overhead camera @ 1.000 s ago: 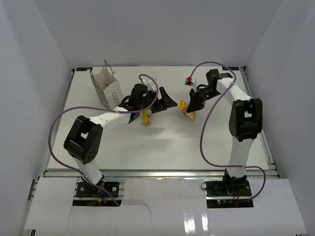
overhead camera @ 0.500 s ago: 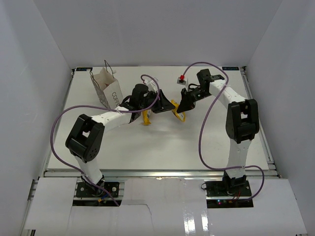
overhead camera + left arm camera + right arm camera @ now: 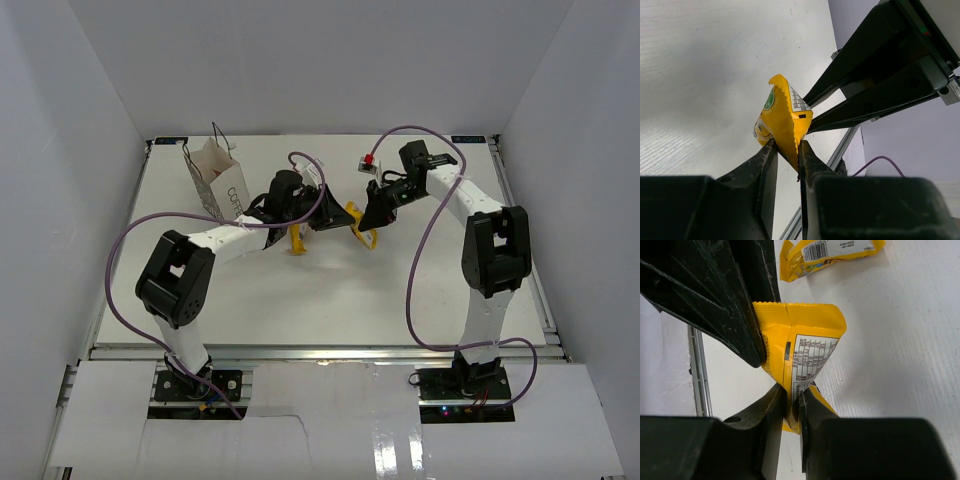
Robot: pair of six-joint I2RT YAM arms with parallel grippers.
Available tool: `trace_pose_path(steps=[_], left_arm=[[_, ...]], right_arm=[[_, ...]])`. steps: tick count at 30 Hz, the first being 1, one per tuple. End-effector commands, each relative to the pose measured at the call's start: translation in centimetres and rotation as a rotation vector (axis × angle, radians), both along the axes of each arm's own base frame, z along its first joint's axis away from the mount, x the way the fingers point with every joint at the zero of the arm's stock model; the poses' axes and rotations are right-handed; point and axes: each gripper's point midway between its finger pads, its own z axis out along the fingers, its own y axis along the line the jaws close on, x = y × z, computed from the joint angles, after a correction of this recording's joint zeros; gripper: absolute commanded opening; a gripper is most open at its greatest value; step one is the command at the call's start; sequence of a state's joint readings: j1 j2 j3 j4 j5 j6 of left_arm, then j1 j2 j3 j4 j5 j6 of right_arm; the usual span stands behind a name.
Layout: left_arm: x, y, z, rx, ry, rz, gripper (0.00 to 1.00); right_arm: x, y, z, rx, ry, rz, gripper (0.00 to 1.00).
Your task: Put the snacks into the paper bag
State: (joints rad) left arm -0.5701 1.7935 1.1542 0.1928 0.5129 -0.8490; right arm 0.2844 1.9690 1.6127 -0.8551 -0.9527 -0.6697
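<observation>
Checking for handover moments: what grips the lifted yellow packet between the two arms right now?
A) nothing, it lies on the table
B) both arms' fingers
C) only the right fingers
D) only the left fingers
B: the left fingers pinch the yellow packet in the left wrist view, and the right fingers pinch it in the right wrist view.

You get bright, even light; worktop (image 3: 300, 290) shadows are soft, and the near fingers (image 3: 760, 195) look perhaps slightly blurred.
</observation>
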Motion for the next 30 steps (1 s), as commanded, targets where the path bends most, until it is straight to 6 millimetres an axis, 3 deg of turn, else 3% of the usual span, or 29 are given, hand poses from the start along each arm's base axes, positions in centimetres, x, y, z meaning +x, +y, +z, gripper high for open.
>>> trace_pose_path(steps=[1,4,9,11,20,24,30], left_arm=[[0.1,-0.1,2.0,-0.012,-0.054,-0.009,0.11],[0.0,0.2,2.4,-0.006,-0.067,-0.004,0.00],[0.2,1.1,3.3,0.025,-0.106,0.014,0.00],[0.2,1.6,3.8,0.044,-0.125,0.023,0.00],[0.4,4.5,5.4,0.098,-0.172,0.082,0.00],[0.6,6.7,7.3,0.161,-0.208,0.133,0.00],[1.4,13.5,11.0,0.234,-0.229,0.294,0.00]], right_arm=[[-1.7,1.9,3.3,0.113,-0.040,0.069,0.22],[-1.8,1.9,3.3,0.114,-0.035,0.069,0.29],[-1.8,1.8,3.2,0.104,-0.035,0.063,0.53],[-1.8,1.8,3.1,0.102,-0.034,0.064,0.58],[-1.3,1.5,3.5,0.088,-0.064,0.053,0.66],[-0.4,1.0,4.6,0.091,-0.097,0.033,0.67],[0.5,-0.6,4.8,0.091,-0.107,-0.011,0.67]])
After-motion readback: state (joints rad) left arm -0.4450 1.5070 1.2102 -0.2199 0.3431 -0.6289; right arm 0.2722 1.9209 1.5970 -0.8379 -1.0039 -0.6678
